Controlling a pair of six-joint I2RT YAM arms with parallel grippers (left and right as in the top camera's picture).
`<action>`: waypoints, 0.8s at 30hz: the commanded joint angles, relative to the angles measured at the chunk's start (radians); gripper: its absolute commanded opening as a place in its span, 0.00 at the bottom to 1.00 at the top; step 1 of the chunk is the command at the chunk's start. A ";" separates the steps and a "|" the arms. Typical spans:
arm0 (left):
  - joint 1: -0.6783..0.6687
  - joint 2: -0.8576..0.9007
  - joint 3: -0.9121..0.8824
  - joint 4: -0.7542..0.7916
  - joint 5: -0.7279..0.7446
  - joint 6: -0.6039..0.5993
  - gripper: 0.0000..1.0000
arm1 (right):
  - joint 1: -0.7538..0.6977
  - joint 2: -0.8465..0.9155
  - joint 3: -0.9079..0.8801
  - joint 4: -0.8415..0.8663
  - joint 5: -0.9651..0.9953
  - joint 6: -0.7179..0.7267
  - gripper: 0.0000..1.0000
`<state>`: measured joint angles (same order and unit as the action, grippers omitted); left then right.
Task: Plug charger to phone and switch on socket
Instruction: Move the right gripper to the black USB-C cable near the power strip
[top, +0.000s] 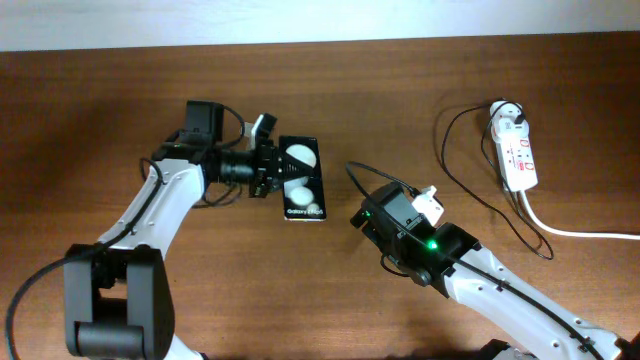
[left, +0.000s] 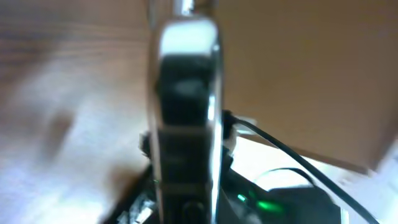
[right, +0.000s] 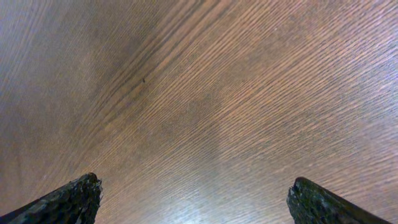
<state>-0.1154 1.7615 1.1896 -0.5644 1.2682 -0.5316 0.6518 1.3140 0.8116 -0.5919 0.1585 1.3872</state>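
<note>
The black phone (top: 301, 180) with two white round patches is held up left of the table's centre. My left gripper (top: 268, 168) is shut on its left edge. In the left wrist view the phone (left: 185, 118) shows edge-on and blurred, and the fingers are hidden. The white socket (top: 518, 155) lies at the far right with the charger's white adapter (top: 503, 115) plugged in. The thin black charger cable (top: 443, 150) loops across the table; the cable just right of the phone is my right arm's own. My right gripper (top: 362, 215) is open and empty, over bare wood (right: 196, 186).
The socket's thick white cord (top: 580, 232) runs off to the right edge. The right arm's body with a green light (top: 431, 245) sits right of the phone and shows in the left wrist view (left: 267, 204). The wooden table (top: 100, 100) ends at a pale back edge.
</note>
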 joint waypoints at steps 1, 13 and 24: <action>0.003 -0.002 0.024 0.002 0.158 -0.076 0.00 | 0.008 0.002 -0.003 -0.010 0.078 -0.004 0.99; 0.003 -0.002 0.024 0.003 0.111 -0.309 0.00 | -0.212 0.002 0.308 -0.243 0.238 -0.449 0.99; 0.003 -0.002 0.024 0.003 0.093 -0.309 0.00 | -0.339 0.383 0.333 0.104 0.374 -0.546 0.99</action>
<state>-0.1154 1.7615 1.1896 -0.5629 1.3300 -0.8349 0.3191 1.6009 1.1339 -0.5522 0.4595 0.8600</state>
